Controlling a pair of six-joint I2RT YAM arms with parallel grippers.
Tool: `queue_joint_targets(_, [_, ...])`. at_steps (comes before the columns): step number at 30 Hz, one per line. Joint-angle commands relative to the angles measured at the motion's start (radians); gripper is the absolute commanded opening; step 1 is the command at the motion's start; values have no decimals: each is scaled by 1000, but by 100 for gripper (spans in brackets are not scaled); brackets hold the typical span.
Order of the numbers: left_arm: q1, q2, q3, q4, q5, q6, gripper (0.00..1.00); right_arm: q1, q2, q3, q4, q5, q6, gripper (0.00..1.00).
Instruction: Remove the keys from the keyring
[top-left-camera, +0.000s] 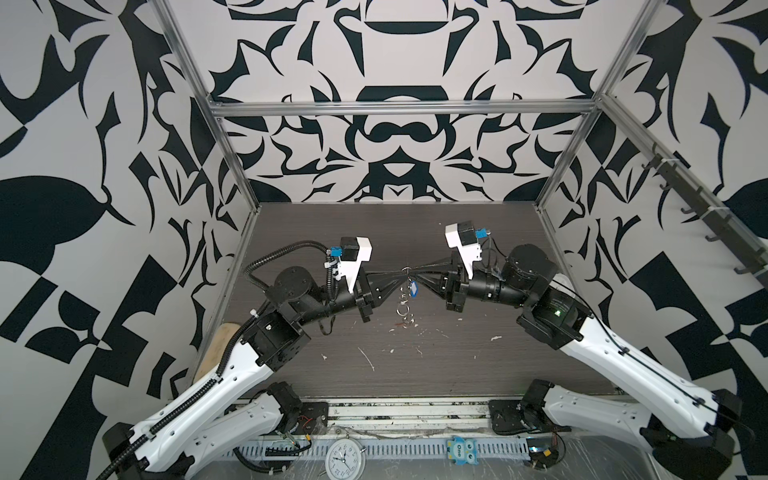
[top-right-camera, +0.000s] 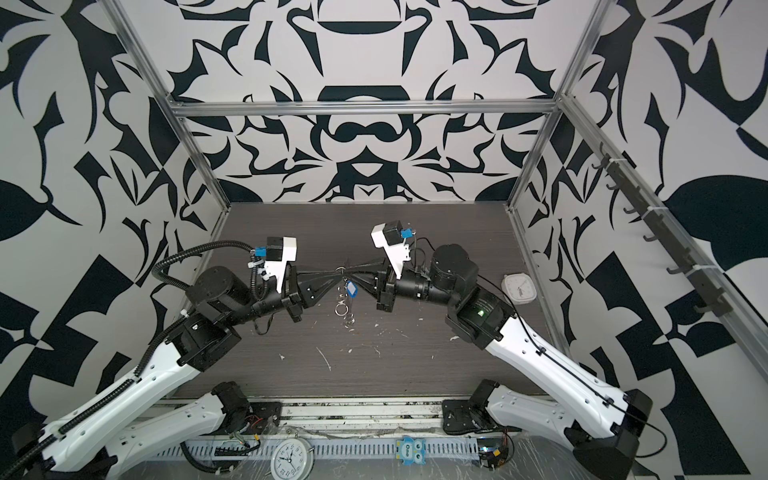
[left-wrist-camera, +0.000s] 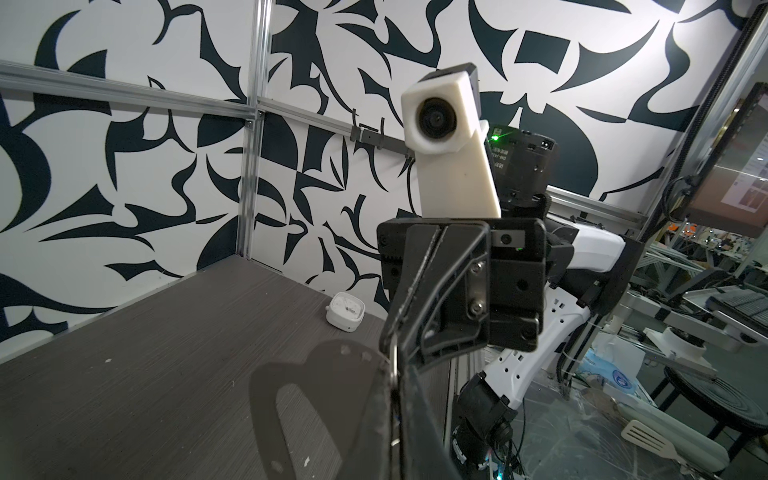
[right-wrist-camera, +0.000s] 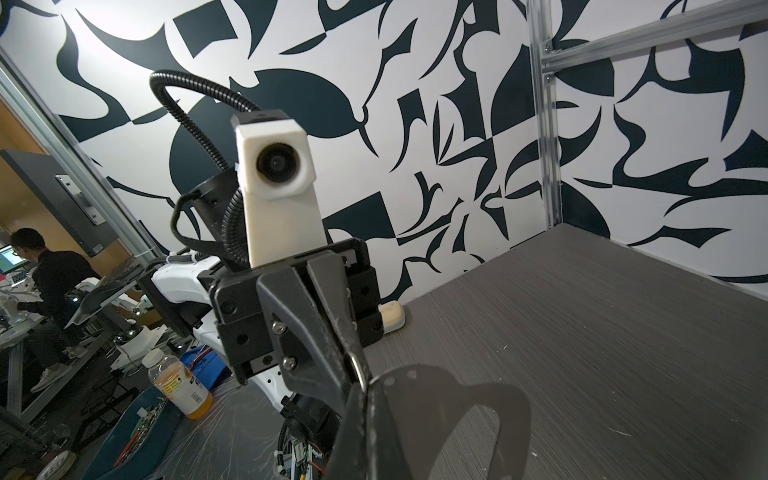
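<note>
Left gripper and right gripper, tip to tip, both pinch the top ring of the keyring hanging over the middle of the table; the blue key is still on it and the red key I cannot see, so removal looks unfinished.

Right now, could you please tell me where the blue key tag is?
In both top views the blue key tag hangs on the keyring near the middle, just below where the left end effector and right end effector meet.
</note>
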Motion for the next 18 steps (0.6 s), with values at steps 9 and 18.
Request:
queue_joint_targets(9, [2, -36, 7, 9, -31, 9, 0, 4, -19, 26, 17, 4, -1, 20])
queue_joint_targets(18, [2, -51, 20, -34, -68, 8, 0, 4, -106, -21, -61, 157, -18, 40])
